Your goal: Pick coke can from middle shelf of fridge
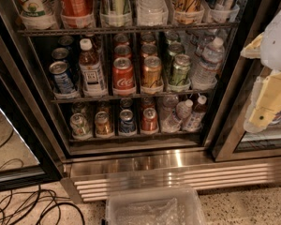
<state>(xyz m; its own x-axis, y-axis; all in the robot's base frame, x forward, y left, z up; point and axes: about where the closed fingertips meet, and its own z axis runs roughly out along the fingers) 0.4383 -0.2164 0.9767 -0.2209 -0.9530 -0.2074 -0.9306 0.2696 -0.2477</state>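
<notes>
The red coke can (123, 75) with white script and a silver top stands upright at the front of the middle shelf (131, 97), a dark wire rack across the open fridge (131, 156). More cans stand in a row behind it. An orange-gold can (151, 72) is just to its right and a brown drink bottle (91, 69) just to its left. My gripper (267, 102), white and cream, hangs at the right edge of the view. It is outside the fridge, far to the right of the coke can and about level with the middle shelf, and it touches nothing.
A green can (180, 70), a water bottle (207, 63) and a blue can (62, 77) share the shelf. Small cans (126, 122) fill the lower rack. A steel grille (178, 175) runs along the base. A clear plastic bin (154, 206) and black cables (28, 207) lie on the floor.
</notes>
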